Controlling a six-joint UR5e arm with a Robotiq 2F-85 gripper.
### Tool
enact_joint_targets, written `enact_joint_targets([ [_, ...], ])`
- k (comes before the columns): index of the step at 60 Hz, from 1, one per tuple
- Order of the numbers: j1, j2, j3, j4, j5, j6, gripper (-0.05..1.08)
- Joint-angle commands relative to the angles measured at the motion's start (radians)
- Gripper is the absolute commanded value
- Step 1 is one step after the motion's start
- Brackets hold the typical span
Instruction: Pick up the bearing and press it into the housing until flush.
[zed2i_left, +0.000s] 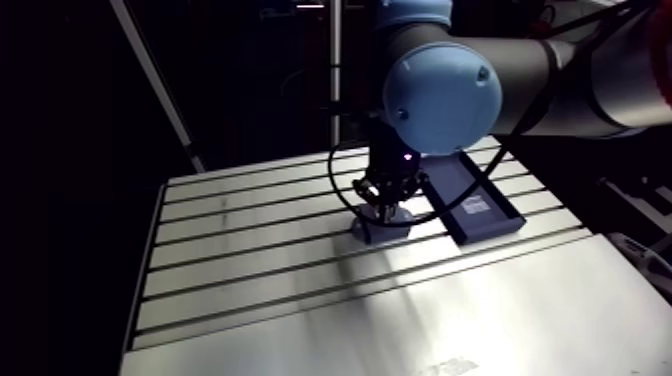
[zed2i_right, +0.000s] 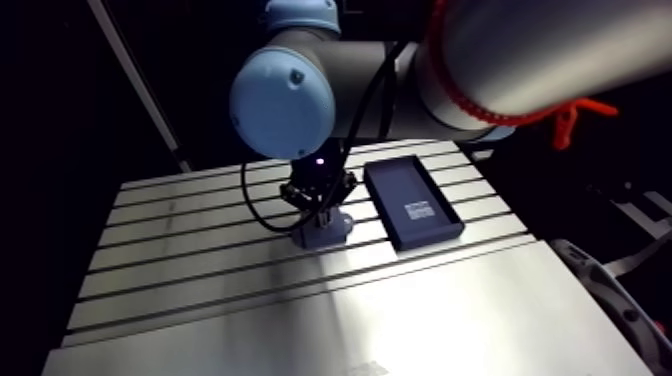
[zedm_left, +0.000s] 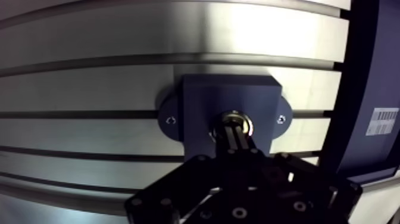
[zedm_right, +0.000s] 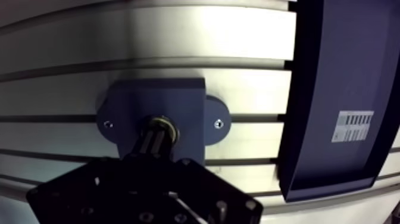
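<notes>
Arm view: the slotted aluminium bench (zed2i_left: 300, 300) fills the lower part, its grooves running from the left edge to the right edge. A dark shallow tray (zed2i_right: 400, 185) lies toward the bench's far right corner, set at a slant to the grooves, with a white barcode label (zedm_right: 352, 126) on its floor. Just beside the tray, on the side toward the left edge and closer to the far edge than the near one, sits the blue-grey housing (zedm_left: 202, 101). It lies flat on the bench across a groove and is a square block with a rounded ear on each of two opposite sides. Each ear carries a small screw head (zedm_left: 171, 120). The end effector (zedm_left: 235, 134) comes straight down over the block. In the wrist view its two fingers are drawn together with only a thin line between them, gripping nothing, and their tips meet the middle of the bearing (zedm_left: 245, 121). The bearing sits in the housing's central bore, its metal ring showing around the fingertips; whether it is flush with the top face I cannot tell
</notes>
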Motion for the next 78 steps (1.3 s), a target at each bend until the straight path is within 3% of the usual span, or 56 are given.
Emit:
enact_joint_targets([
  [1, 0.000, 0.000, 0.000, 0.000, 0.000, 0.000, 0.96],
  [78, -0.002, -0.018, -0.001, 0.001, 0.003, -0.002, 0.96],
])
